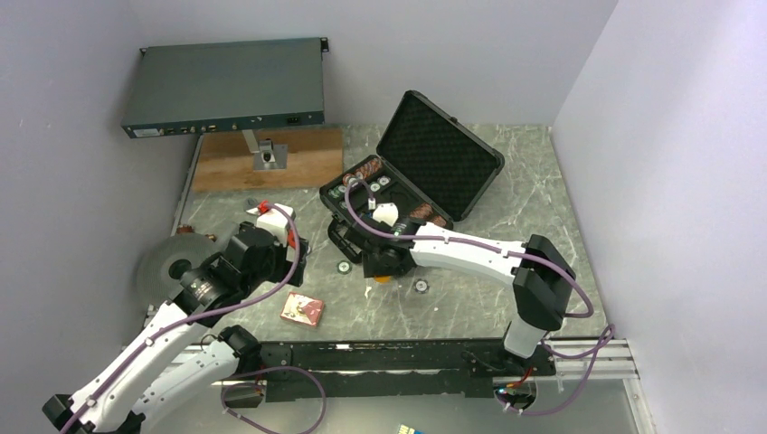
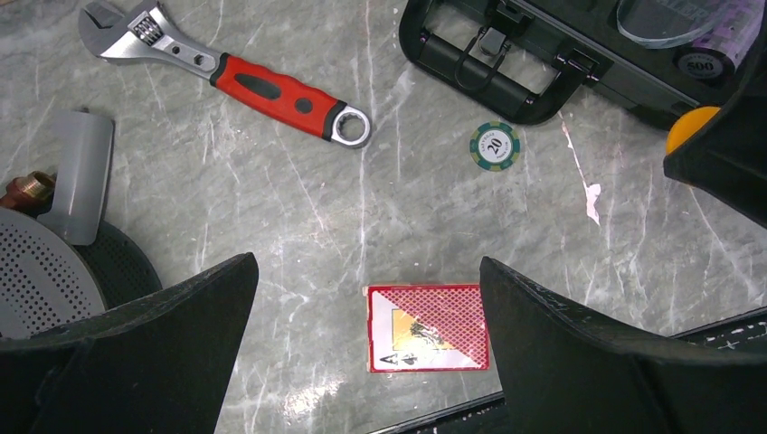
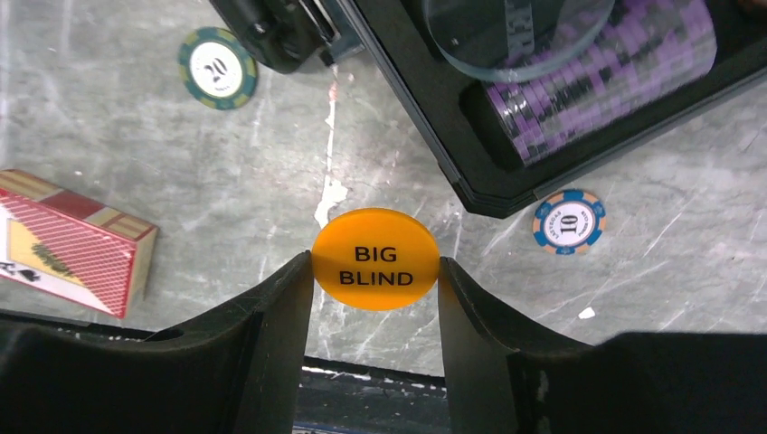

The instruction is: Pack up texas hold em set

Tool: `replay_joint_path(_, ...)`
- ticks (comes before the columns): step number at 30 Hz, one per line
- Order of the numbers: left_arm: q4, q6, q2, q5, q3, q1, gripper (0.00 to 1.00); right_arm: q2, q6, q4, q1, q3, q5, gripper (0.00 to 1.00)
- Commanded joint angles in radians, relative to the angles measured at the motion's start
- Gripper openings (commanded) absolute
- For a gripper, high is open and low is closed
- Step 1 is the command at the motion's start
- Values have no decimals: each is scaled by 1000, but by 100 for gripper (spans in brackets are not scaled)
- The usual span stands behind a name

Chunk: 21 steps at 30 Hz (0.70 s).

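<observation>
The left arm point(image 1: 158, 351) rose from the lower left corner of the top view. Its forearm slanted up and right toward centre-left, with the wrist tipped downward. The left gripper point(image 2: 366, 262) hung with its jaws spread wide, the two black fingers point(image 2: 181, 316) well apart and gripping nothing. The right arm point(image 1: 470, 253) stood up at the lower right and folded at the elbow, its white forearm stretching leftward to mid-frame. The right gripper point(image 3: 374, 262) pointed down, its fingers point(image 3: 271, 316) pressed against opposite edges of an orange disc point(image 3: 375, 258) marked BIG BLIND.
</observation>
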Motion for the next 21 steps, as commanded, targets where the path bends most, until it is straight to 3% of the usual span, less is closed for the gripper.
replay_joint_path(1, 22, 12, -8, -18, 2, 3, 100, -23, -76, -37, -21, 92, 49, 47)
replay_joint_path(21, 19, 8, -10, -24, 5, 4, 100, 39, -259, -13, -271, 346, 22, 47)
